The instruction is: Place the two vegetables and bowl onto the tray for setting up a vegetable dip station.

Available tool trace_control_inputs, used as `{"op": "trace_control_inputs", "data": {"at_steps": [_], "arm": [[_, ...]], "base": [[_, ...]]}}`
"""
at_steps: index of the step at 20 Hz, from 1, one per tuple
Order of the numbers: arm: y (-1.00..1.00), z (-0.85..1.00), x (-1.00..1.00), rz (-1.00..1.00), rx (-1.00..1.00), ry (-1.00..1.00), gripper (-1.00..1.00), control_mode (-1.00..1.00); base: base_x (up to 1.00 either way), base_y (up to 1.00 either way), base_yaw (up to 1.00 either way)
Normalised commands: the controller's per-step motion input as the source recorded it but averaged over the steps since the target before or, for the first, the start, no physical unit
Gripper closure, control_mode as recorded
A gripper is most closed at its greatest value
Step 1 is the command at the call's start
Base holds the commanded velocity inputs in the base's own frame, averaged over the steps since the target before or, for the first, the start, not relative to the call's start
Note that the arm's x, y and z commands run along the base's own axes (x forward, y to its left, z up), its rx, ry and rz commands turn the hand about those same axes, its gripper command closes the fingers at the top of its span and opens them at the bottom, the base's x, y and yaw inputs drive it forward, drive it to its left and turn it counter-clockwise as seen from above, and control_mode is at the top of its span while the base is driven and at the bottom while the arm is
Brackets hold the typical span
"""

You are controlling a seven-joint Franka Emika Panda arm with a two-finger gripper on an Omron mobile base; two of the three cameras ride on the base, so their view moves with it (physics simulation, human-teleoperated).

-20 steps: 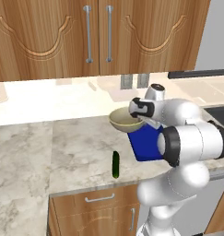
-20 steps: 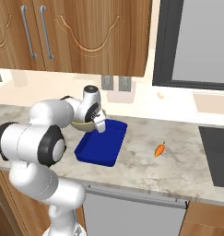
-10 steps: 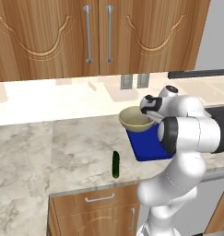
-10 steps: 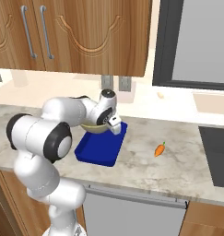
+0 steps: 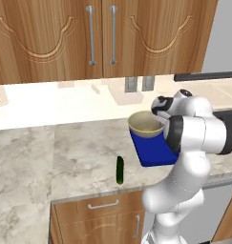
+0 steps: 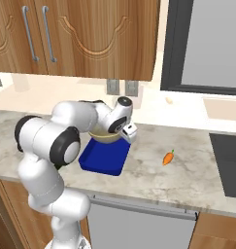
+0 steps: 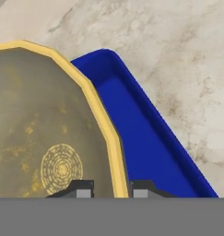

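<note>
— What is the setting?
— A rendered kitchen: a pale marbled stone counter [image 5: 79, 147] under brown wooden wall cabinets [image 5: 98, 38] with long metal handles, with a light backsplash behind.

— Where is the gripper, and what is it doing?
— The two-finger gripper [image 7: 109, 189] sits over the far end of the shallow deep-blue rectangular tray [image 7: 145, 138]. In the hand view its two dark fingertips [image 7: 81, 188] stand one on each side of the paler rim of the round tan-beige bowl [image 7: 44, 133], one inside the olive-brown interior and one outside, so the jaws are narrow and clamped on that rim.

— Where is the bowl, then?
— Right at the gripper, held by its edge. In the left base view the bowl [image 5: 145, 125] overlaps the tray's [image 5: 153, 150] far end; whether its underside touches the tray I cannot tell. In the right base view the bowl [image 6: 104, 136] shows just under the gripper [image 6: 129, 132], partly hidden by the arm, with the tray [image 6: 102, 158] running from there towards the camera.

— And the vegetables?
— The slim dark green cucumber [image 5: 120, 169] lies on the counter to the gripper's left and nearer the counter's front edge, apart from the tray. The small orange vegetable [image 6: 168, 157] with a green tip lies on the counter to the gripper's right, well apart from the tray.
</note>
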Motion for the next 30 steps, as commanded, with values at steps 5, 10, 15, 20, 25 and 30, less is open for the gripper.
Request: {"op": "trace_control_inputs", "data": {"at_steps": [5, 10, 15, 20, 25, 30], "arm": [[-0.14, -0.06, 0.06, 0.1, 0.0, 0.0, 1.0, -1.0], [-0.1, -0.06, 0.09, 0.08, 0.0, 0.0, 1.0, -1.0], [-0.11, -0.02, 0.07, 0.07, 0.0, 0.0, 1.0, -1.0], [-0.19, -0.12, 0.13, 0.07, 0.0, -0.04, 1.0, -1.0], [-0.13, -0.19, 0.19, 0.06, -0.01, -0.08, 1.0, -1.0], [-0.06, -0.11, 0.2, 0.04, 0.0, -0.05, -1.0, -1.0]], "base": [[0.0, 0.0, 0.0], [0.0, 0.0, 0.0], [0.0, 0.0, 0.0], [0.0, 0.0, 0.0], [0.0, 0.0, 0.0], [0.0, 0.0, 0.0]]}}
